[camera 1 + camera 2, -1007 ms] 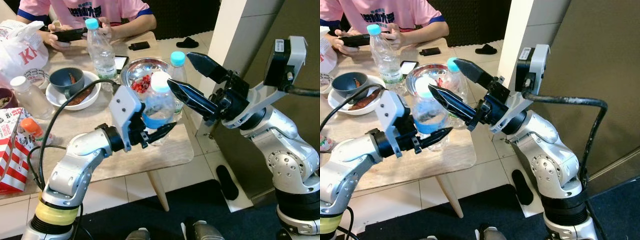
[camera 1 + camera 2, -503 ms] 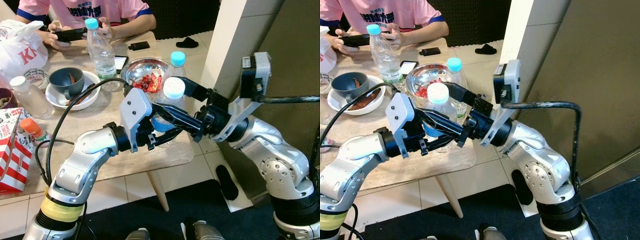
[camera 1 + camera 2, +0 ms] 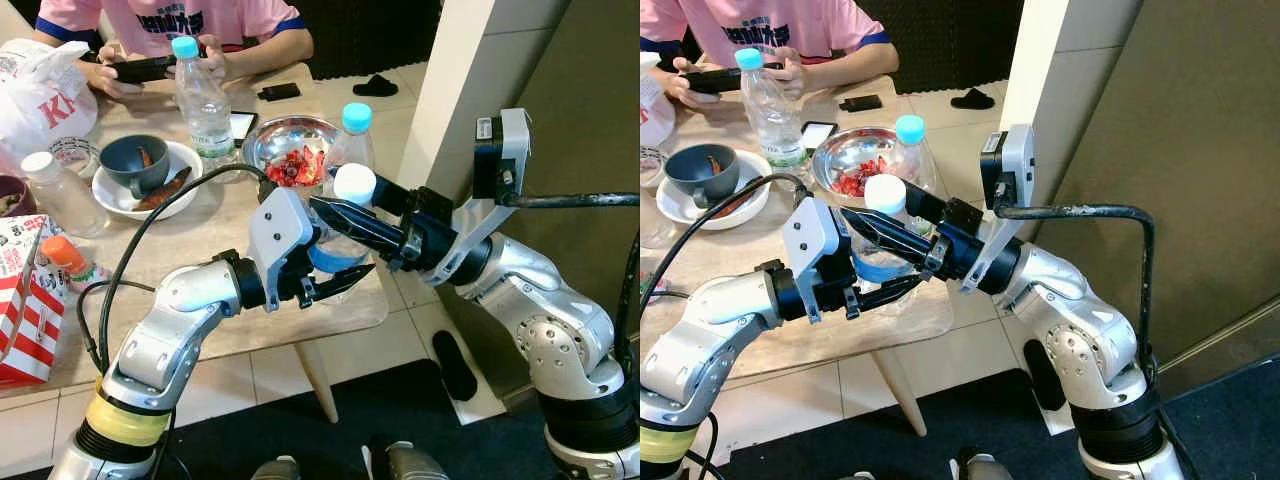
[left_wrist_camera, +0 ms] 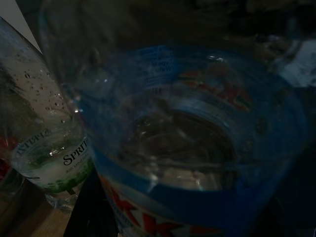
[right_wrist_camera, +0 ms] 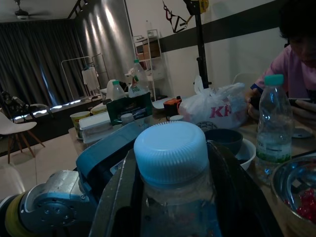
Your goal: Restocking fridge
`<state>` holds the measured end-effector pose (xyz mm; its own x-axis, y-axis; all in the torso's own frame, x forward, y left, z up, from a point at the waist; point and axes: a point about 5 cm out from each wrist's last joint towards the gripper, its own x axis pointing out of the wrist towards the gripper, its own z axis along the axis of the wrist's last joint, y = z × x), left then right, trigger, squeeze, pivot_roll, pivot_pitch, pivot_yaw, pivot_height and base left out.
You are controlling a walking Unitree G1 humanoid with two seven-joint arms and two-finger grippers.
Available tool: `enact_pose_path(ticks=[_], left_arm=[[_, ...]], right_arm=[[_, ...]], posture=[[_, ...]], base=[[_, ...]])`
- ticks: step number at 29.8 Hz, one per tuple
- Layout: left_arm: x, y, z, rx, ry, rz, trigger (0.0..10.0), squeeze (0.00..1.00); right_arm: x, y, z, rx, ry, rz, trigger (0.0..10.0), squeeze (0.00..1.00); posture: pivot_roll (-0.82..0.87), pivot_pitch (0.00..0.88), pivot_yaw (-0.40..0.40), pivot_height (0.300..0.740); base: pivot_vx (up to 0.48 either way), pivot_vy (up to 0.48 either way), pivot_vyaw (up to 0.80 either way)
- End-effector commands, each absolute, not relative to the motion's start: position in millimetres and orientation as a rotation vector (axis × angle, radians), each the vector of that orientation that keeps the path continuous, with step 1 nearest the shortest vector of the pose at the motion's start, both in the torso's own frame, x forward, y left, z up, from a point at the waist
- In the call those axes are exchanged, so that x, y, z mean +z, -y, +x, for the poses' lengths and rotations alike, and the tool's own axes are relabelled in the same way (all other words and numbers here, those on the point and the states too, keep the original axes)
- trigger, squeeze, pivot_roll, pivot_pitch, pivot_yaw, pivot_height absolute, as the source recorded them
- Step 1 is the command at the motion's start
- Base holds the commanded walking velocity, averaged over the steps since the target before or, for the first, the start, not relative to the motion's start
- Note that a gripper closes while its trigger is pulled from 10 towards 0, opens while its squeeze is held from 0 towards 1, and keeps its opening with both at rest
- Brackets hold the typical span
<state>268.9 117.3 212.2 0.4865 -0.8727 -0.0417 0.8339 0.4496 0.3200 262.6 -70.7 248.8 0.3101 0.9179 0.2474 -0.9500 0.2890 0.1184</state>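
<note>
— Where is the bottle being handled?
— The white-capped water bottle (image 3: 340, 225) with the blue label is up off the tabletop (image 3: 230, 225), over its near right corner, between both arms. The left gripper (image 3: 335, 265) has its jaws closed on the body at the blue label, one finger (image 3: 345, 278) visible below the label on the near side.

— And the right arm?
— The right gripper (image 3: 350, 205) reaches in from the right with its jaws narrowed around the neck just under the white cap; one black finger (image 3: 360, 222) lies across the front of the bottle. In the right wrist view the cap (image 5: 170, 150) sits squarely between the two fingers, which press against the bottle's shoulders.

— What else stands nearby?
— A second bottle with a light blue cap (image 3: 352, 140) stands just behind the held one, at the right edge of the tabletop. Left of it is a steel bowl of red bits (image 3: 292, 150). Farther left, a taller clear bottle with a green label (image 3: 202, 98), a dark bowl on a white plate (image 3: 135, 168), a white plastic bag with red print (image 3: 45, 95), and at the near left a red-and-white striped box (image 3: 25, 300).

— Anyone around?
— A person in a pink shirt (image 3: 225, 22) sits at the far side, holding a phone (image 3: 140, 68) in both hands
</note>
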Motion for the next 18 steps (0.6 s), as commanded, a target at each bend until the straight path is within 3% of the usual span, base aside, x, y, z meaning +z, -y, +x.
enact_pose_path(ticks=[1, 3, 4, 7, 8, 11, 12, 13, 14, 18], left_arm=[[211, -115, 269, -1.045, 0.157, 0.333, 10.0, 0.00], [211, -116, 270, -1.035, 0.161, 0.334, 10.0, 0.00], [214, -117, 276, -0.979, 0.173, 0.315, 10.0, 0.00], [215, -118, 278, -0.958, 0.178, 0.307, 10.0, 0.00], [218, -119, 279, -0.961, 0.182, 0.263, 10.0, 1.00], [221, -120, 280, -0.938, 0.195, 0.254, 10.0, 1.00], [221, -121, 277, -0.965, 0.185, 0.243, 10.0, 0.77], [221, -121, 277, -0.965, 0.185, 0.243, 10.0, 0.77], [223, -123, 274, -0.979, 0.179, 0.209, 10.0, 0.00], [226, -134, 263, -1.018, 0.162, 0.127, 10.0, 0.00]], right_arm=[[247, 67, 258, 1.281, 0.128, 0.257, 0.0, 0.00], [246, 67, 258, 1.277, 0.126, 0.255, 0.0, 0.00], [243, 68, 262, 1.242, 0.111, 0.228, 8.9, 0.00], [242, 68, 263, 1.227, 0.106, 0.218, 8.9, 0.00], [241, 68, 263, 1.228, 0.104, 0.209, 10.0, 0.00], [238, 68, 263, 1.218, 0.097, 0.197, 10.0, 0.00], [237, 68, 263, 1.212, 0.096, 0.192, 10.0, 0.00], [237, 68, 263, 1.212, 0.096, 0.192, 10.0, 0.00], [236, 69, 264, 1.200, 0.097, 0.185, 10.0, 0.00], [234, 74, 271, 1.124, 0.101, 0.157, 10.0, 0.00]], posture=[[-0.01, 0.132, -0.035, 0.740], [-0.01, 0.132, -0.035, 0.740], [-0.01, 0.132, -0.035, 0.740], [-0.01, 0.132, -0.035, 0.740], [0.00, 0.133, -0.034, 0.740], [0.00, 0.134, -0.032, 0.740], [-0.01, 0.135, -0.030, 0.740], [-0.01, 0.135, -0.030, 0.740], [-0.01, 0.135, -0.029, 0.740], [0.00, 0.139, -0.030, 0.740]], base=[[0.000, 0.000, 0.00], [0.000, 0.000, 0.00], [0.000, 0.000, 0.00], [0.000, 0.000, 0.00], [0.000, 0.000, 0.00], [0.000, 0.000, 0.00], [0.000, 0.000, 0.00], [0.000, 0.000, 0.00], [0.000, 0.000, 0.00], [0.000, 0.000, 0.00]])
